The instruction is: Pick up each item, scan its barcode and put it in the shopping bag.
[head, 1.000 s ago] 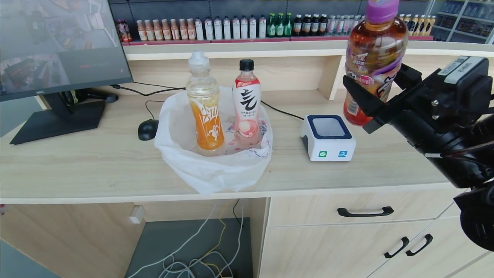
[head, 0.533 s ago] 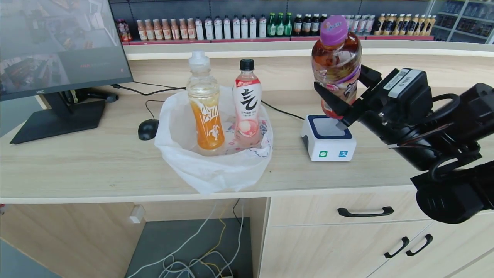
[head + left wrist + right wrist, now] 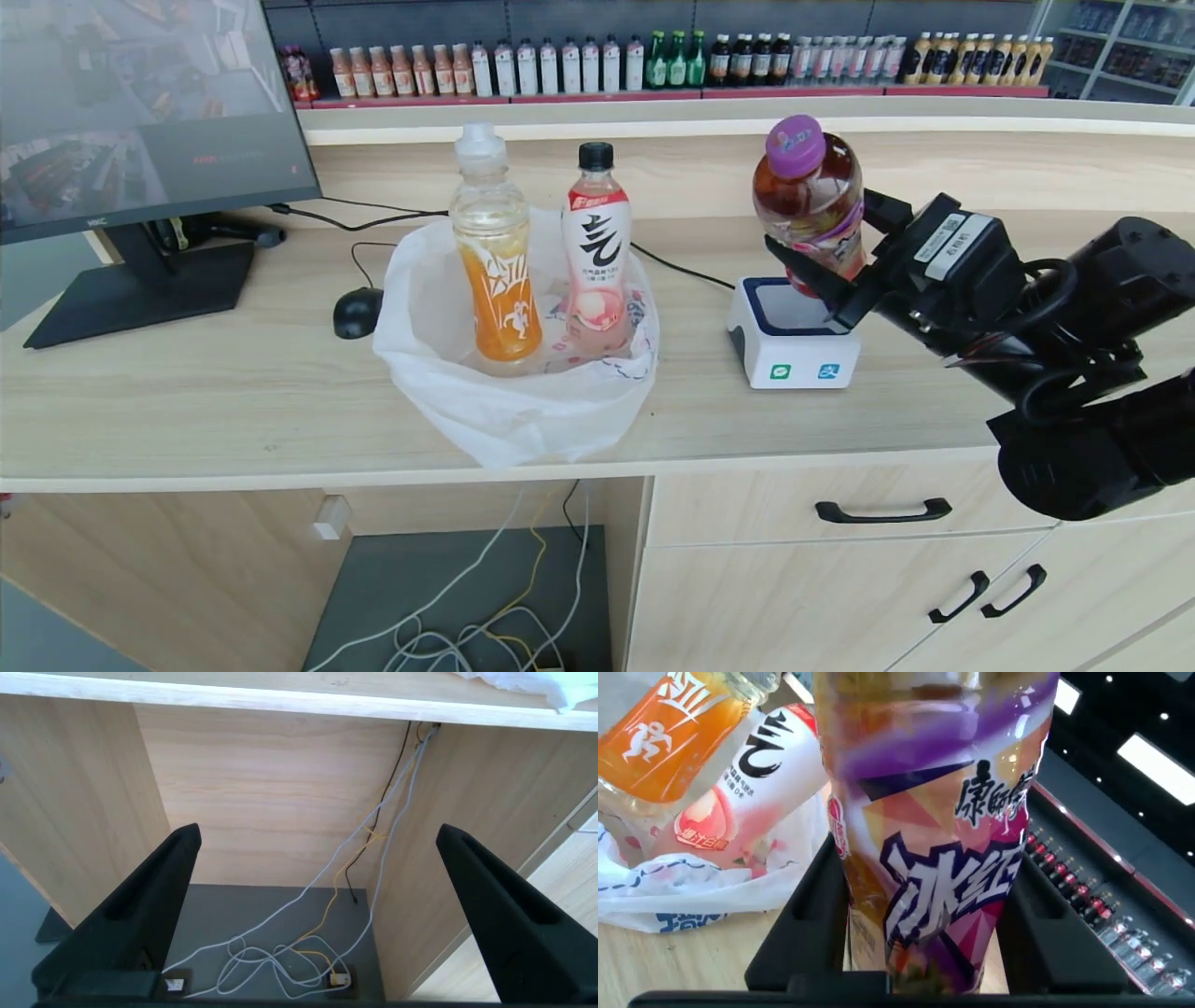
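Clasping glossy rounded bottle (image 3: 808, 191), right claw (image 3: 833, 241) hovers.

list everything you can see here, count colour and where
shopping bag: one, white, on counter
scanner: one, white, on counter right of bag
tea bottle: one, amber, purple cap, above scanner
orange bottle: one, orange, upright in shopping bag
pink bottle: one, white and pink, upright in bag
monitor: one, black, counter's left end
mouse: one, black, left of bag
shelf bottles: many, mixed, back shelf
cables: several, mixed, under counter
right tool: one, black, shut on tea bottle
left tool: one, black, open, at counter level
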Available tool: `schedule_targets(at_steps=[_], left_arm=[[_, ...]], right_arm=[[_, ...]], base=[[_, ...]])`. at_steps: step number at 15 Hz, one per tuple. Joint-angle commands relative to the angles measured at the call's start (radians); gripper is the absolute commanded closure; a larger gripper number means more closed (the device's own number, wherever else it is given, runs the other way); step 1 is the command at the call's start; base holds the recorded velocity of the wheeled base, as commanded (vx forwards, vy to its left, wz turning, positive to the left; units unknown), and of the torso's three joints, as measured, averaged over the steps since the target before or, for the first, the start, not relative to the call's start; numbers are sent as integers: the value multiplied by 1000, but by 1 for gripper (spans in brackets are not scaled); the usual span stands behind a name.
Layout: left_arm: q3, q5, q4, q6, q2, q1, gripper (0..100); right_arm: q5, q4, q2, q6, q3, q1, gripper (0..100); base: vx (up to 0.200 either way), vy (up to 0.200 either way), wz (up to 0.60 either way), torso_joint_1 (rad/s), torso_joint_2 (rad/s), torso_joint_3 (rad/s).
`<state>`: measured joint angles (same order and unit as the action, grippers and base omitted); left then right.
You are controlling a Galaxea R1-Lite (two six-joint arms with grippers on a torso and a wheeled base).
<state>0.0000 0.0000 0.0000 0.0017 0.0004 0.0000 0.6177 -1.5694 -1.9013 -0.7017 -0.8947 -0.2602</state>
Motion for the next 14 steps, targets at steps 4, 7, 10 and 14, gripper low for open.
schedule_targets(at_steps=[4, 7, 10, 14], left_arm=[[0, 0, 0, 0, 0, 0, 0], [0, 0, 0, 0, 0, 0, 0], [0, 0, 0, 0, 0, 0, 0], [0, 0, 0, 0, 0, 0, 0]], right_arm=[[40, -1, -55, -45, -40, 7, 100], [65, -1, -81, -62, -72, 9, 100], [80, -1, -96, -64, -81, 9, 100], [82, -1, -96, -64, -82, 18, 100]], base=[[0, 0, 0, 0, 0, 0], [0, 0, 0, 0, 0, 0], [0, 0, 0, 0, 0, 0], [0, 0, 0, 0, 0, 0]])
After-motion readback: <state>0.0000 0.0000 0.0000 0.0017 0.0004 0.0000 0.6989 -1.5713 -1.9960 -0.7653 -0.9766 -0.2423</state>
